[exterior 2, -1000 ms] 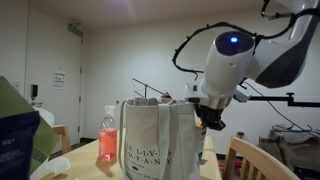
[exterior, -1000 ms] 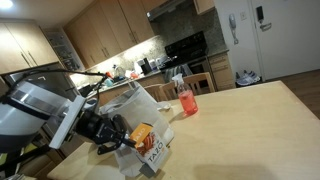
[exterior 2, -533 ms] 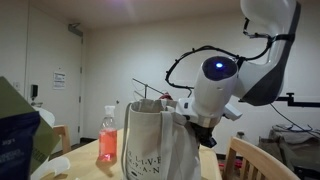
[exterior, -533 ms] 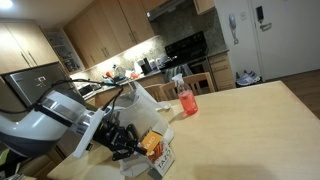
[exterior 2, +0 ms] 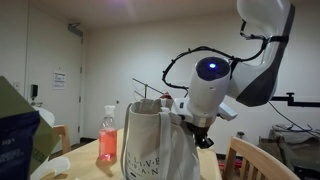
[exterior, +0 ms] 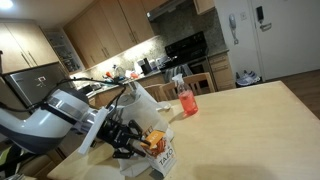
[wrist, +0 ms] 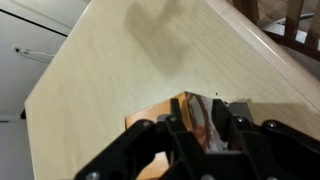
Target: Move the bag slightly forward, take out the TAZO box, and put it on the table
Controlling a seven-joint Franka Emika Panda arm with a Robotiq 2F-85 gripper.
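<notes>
Claw [exterior: 138, 143] straddles the orange TAZO box [exterior: 155, 141], jaws partway apart. Gripping or not, I can't tell. Box sits low at the table [exterior: 240, 130], right beside the white bag [exterior: 143, 100].

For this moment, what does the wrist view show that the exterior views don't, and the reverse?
Only the wrist view: a close-up of the TAZO box lying between the two fingers of the gripper; whether they clamp it is unclear. Only the exterior views: the bag, the red-pink bottle, a blue snack bag and the robot arm. Shared: the table, and the box and gripper, which also show in an exterior view.
</notes>
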